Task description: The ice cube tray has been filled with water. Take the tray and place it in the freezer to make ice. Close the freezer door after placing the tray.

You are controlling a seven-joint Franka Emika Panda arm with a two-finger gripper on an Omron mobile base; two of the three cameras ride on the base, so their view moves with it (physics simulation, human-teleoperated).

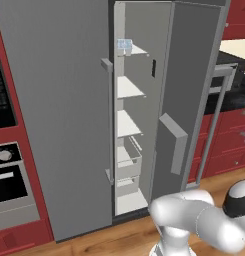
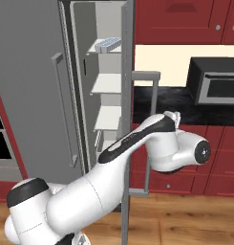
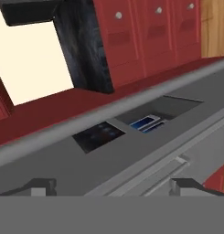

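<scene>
The ice cube tray (image 1: 124, 45) lies on the top shelf inside the freezer (image 1: 129, 110). The freezer door (image 1: 186, 95) stands open. Facing that door's dispenser panel (image 3: 131, 125), the hand (image 3: 113, 186) has fingers apart, holding nothing.

Ice cube tray (image 1: 124, 45) lies on freezer (image 1: 129, 90) top shelf; freezer door (image 1: 186, 90) open.

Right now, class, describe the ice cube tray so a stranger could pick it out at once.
Find the tall grey freezer with its freezer door swung open. Inside, look at the topmost of the pale shelves. The ice cube tray lies there: a small white tray with pale blue cells, the only object on any shelf.
</scene>
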